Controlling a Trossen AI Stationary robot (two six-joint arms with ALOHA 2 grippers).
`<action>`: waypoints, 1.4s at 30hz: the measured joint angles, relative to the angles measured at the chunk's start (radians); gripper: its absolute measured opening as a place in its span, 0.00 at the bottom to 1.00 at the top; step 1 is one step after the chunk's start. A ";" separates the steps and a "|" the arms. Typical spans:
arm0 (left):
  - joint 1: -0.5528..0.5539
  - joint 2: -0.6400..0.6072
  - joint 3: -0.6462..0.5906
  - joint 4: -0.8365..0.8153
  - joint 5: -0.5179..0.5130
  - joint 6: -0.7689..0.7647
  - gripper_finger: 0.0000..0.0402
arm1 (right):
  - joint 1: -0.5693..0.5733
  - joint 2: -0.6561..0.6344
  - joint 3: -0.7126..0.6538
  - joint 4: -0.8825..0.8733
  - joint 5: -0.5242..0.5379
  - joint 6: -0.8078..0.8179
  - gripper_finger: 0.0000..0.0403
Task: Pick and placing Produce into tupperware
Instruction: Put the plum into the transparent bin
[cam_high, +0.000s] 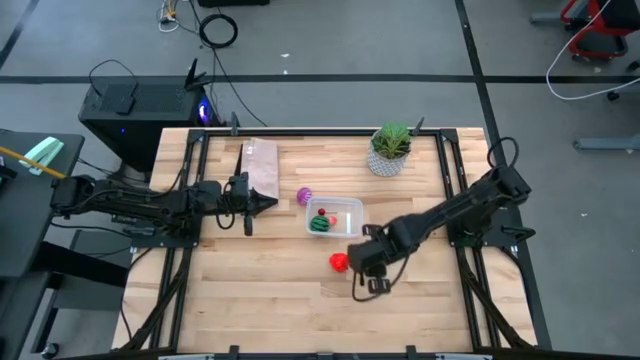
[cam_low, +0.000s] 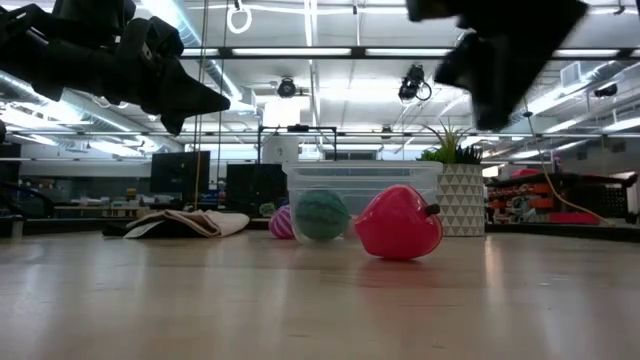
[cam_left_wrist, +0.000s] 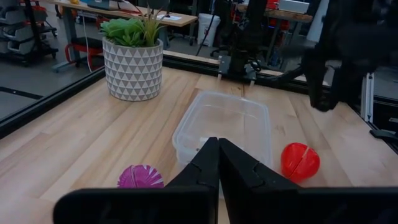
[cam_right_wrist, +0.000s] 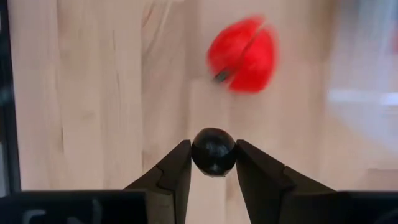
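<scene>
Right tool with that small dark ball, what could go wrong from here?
1. The right tool pinches the dark ball only at its fingertips; being round, it could squirt out and roll across the table.
2. The red piece lies close below that tool, so a low move toward the tupperware might knock it.

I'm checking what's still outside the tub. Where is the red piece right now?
In the high view the red piece lies on the bare table, right of centre, just outside the tupperware and beside the right gripper.
</scene>
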 joint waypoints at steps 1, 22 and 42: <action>0.000 0.000 0.000 0.000 0.000 0.000 0.03 | -0.016 0.000 0.026 -0.019 0.002 -0.002 0.31; 0.000 0.000 0.000 -0.007 0.000 -0.001 0.03 | -0.452 0.057 0.152 -0.106 -0.053 -0.245 0.31; 0.000 0.000 0.000 -0.025 0.000 -0.008 0.03 | -0.454 0.130 0.151 -0.120 -0.059 -0.286 0.31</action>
